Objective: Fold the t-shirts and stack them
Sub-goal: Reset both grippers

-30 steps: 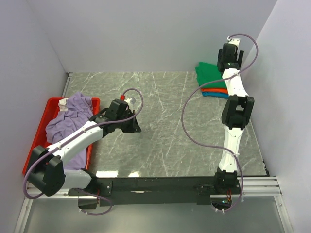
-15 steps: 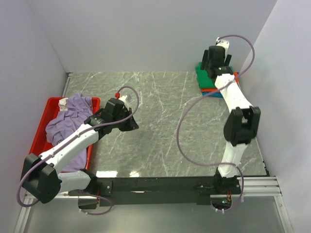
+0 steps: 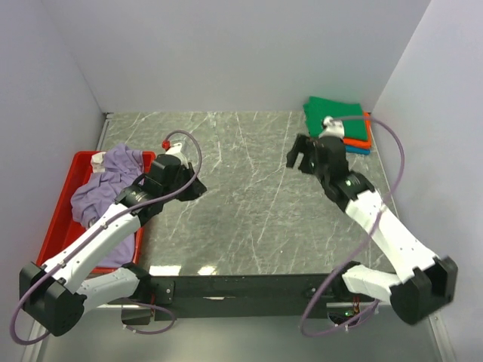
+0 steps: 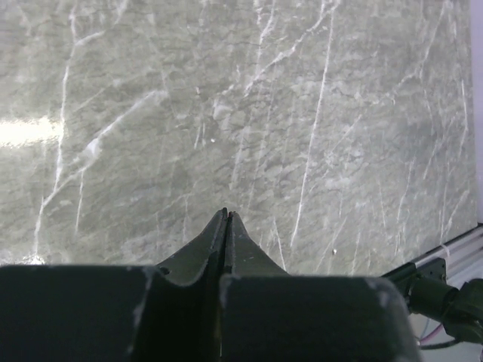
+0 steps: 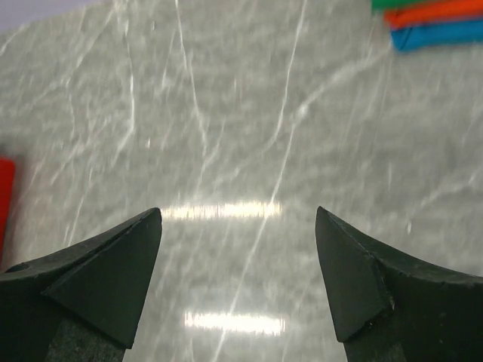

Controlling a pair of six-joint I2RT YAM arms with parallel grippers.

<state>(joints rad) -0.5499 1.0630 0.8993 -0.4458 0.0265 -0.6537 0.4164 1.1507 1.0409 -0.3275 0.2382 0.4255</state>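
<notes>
A folded bright green t-shirt point(image 3: 334, 116) tops a stack at the back right, with an orange t-shirt point(image 3: 361, 141) and a blue t-shirt point(image 3: 362, 150) under it. The orange point(image 5: 441, 10) and blue point(image 5: 441, 34) edges show at the top right of the right wrist view. A crumpled lavender t-shirt point(image 3: 106, 188) lies in the red tray point(image 3: 54, 222) at the left. My right gripper point(image 3: 299, 156) is open and empty over bare table left of the stack; its jaws stand wide apart point(image 5: 238, 219). My left gripper point(image 3: 198, 190) is shut and empty point(image 4: 226, 213), just right of the tray.
The grey marble table point(image 3: 249, 204) has white walls at the back and on both sides. A black rail point(image 3: 249, 288) carries the arm bases at the near edge. A sliver of the red tray point(image 5: 4, 197) shows at the left of the right wrist view.
My right arm has swung away from the stack at the back right, down and left toward the table's middle. My left arm has drawn back slightly to the left.
</notes>
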